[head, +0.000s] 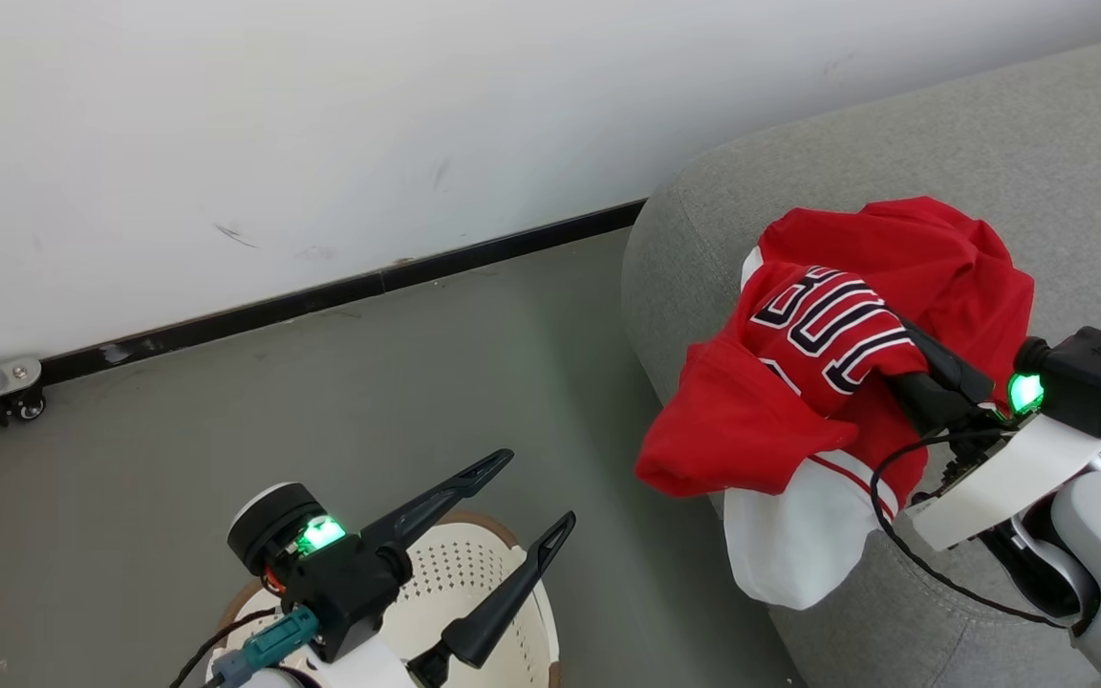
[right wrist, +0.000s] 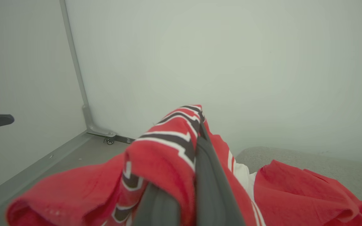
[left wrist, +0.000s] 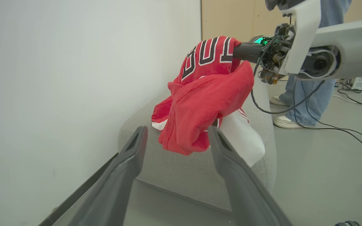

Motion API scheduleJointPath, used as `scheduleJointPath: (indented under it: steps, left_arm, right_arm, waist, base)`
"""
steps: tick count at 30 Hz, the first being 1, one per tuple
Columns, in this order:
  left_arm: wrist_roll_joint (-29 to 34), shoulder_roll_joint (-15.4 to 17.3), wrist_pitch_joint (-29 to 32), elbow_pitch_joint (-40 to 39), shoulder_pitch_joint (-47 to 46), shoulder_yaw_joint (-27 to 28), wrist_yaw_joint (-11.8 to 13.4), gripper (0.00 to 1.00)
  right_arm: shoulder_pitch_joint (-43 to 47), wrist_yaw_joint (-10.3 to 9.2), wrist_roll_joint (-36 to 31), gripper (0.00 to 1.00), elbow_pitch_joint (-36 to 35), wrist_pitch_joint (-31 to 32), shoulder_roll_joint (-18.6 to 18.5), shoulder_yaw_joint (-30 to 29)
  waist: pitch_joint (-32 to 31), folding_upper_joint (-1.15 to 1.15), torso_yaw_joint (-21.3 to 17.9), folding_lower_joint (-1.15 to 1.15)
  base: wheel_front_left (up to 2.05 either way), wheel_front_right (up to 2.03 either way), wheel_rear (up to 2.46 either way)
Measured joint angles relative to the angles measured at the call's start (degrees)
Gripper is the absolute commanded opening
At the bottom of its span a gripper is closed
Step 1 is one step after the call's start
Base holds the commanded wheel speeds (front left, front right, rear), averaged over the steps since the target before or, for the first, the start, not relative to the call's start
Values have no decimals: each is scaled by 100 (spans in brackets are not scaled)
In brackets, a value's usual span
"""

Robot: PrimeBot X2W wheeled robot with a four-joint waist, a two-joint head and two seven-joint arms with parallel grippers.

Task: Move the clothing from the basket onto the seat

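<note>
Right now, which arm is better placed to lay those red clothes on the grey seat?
Right: the right gripper is shut on the clothing, over the seat; the left gripper stands open above the basket, empty.

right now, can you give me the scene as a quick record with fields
clothing: red jersey bundle hanging from the right gripper, white part draped over the edge of the seat
right gripper: shut on the clothing, above the seat
left gripper: open, holding nothing, above the basket
basket: on the floor, no clothing in the part that shows
seat: grey, beside the wall
person: legs standing beyond the seat
</note>
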Motion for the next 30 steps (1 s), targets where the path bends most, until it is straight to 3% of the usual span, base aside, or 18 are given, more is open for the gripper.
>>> scheduleJointPath:
  steps: [13,30]
  left_arm:
    - [-43,2,0,-22,-160,-90,0,100]
    - [-94,26,27,-100,-359,20,0,100]
  right_arm:
    - [-480,0,-5,0,103,314,-258,-267]
    - [-1595,0,291,0,555,664,-894,-1314]
  waist:
    - [136,0,-194,0]
    - [486,0,-233,0]
  base:
    - [0,0,0]
    - [0,0,0]
